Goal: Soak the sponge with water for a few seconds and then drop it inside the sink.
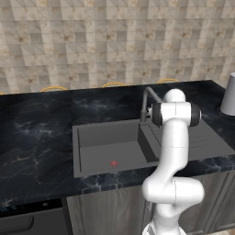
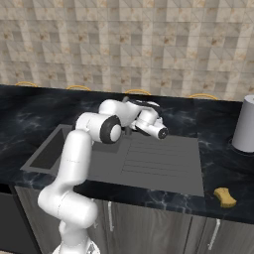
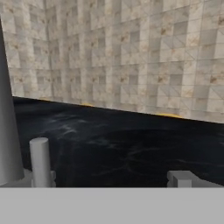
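Note:
The yellow sponge (image 2: 224, 196) lies on the black counter near its front edge, to the right of the sink (image 2: 163, 171) and its ribbed drainboard. The dark grey sink (image 1: 98, 137) holds a small red spot (image 1: 114, 163) on its floor. My arm reaches over the drainboard, and its hand (image 2: 151, 124) is beside the grey faucet (image 1: 148, 98), far from the sponge. My gripper (image 3: 110, 180) points across the counter at the tiled wall, open, with nothing between its fingertips (image 3: 179, 178). The faucet's base (image 3: 6, 131) rises at the left of the hand view. The water is out of view.
A tall light-grey cylinder (image 2: 244, 124) stands on the counter at the far right, behind the sponge. The black marbled counter (image 1: 36, 133) runs along the tiled wall. Cabinet fronts and a dark appliance (image 1: 27, 222) sit below its front edge.

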Motion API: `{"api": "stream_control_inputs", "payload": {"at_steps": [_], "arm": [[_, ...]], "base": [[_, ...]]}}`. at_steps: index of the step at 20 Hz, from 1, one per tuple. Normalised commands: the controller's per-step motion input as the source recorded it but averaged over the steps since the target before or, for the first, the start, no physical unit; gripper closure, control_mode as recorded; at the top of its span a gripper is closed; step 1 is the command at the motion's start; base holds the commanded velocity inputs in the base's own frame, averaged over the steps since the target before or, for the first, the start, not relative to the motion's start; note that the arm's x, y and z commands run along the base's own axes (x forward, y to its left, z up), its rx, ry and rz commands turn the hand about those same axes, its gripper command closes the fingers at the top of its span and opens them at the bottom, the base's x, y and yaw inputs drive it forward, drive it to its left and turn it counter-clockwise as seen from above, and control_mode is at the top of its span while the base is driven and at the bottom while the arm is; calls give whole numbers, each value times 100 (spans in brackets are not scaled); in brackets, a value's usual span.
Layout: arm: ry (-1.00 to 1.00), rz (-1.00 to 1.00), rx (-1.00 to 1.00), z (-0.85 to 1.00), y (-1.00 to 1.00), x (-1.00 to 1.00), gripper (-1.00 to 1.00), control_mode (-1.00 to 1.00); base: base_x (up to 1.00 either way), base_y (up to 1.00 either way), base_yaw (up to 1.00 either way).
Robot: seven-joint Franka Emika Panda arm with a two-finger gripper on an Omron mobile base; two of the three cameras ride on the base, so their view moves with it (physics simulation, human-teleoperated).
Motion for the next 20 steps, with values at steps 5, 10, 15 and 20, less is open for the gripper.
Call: {"api": "stream_control_inputs", "payload": {"at_steps": [5, 10, 15, 20], "arm": [[0, -3, 0, -12, -41, 0, -100, -100], [0, -1, 0, -8, -51, 0, -100, -100], [0, 0, 0, -17, -55, 0, -100, -100], [0, 0, 0, -26, -53, 0, -100, -100]], "base": [[0, 0, 0], [0, 0, 0], [0, 0, 0], [0, 0, 0]]}}
